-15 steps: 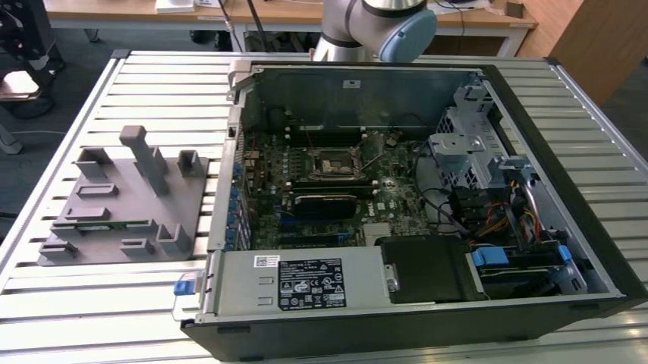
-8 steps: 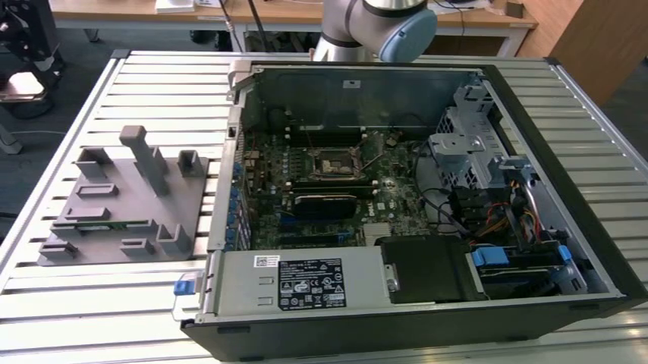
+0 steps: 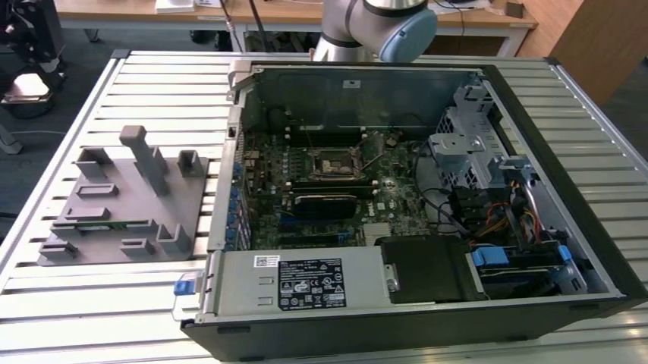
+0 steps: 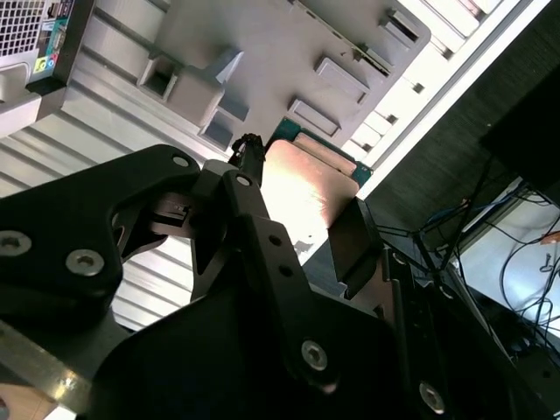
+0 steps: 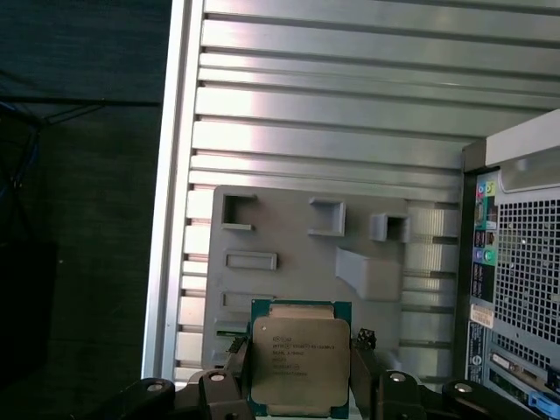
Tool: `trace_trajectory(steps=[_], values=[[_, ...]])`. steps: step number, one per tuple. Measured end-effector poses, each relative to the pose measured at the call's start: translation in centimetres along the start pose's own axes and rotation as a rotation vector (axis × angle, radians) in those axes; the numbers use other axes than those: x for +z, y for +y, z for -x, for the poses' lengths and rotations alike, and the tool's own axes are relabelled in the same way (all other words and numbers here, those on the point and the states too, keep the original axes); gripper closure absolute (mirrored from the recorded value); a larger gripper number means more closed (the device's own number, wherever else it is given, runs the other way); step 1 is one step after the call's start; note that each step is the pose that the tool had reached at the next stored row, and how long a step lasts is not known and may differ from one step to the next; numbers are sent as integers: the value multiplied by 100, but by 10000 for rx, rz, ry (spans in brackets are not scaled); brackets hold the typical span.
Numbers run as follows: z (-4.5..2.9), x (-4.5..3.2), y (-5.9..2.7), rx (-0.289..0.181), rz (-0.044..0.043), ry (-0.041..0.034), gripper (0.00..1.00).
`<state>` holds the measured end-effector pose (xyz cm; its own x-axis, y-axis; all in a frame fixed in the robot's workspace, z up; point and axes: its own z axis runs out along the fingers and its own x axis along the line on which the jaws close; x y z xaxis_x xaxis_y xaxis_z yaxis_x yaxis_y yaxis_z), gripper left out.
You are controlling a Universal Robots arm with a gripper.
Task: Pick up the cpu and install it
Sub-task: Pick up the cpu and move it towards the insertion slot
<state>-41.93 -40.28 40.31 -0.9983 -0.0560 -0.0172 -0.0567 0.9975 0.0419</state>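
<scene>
Both cpu (image 5: 299, 354) side edges clamped in tool (image 5: 301, 374), clear above grey fixture (image 5: 297, 254).

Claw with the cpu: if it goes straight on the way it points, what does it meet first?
Most likely the grey tray. The claw, shut on the cpu, faces it in both wrist views. How far off the tray lies is unclear.

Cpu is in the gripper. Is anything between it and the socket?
Nothing visible. The gripper is shut on the cpu, a finger on either side in the first wrist view. In the exterior view the socket looks uncovered in the open case, with nothing lying on it.
</scene>
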Motion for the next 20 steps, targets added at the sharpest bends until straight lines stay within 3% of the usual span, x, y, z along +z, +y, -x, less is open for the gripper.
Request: trace_trajectory(steps=[20], values=[[237, 26, -14, 1, 0, 0, 46]])
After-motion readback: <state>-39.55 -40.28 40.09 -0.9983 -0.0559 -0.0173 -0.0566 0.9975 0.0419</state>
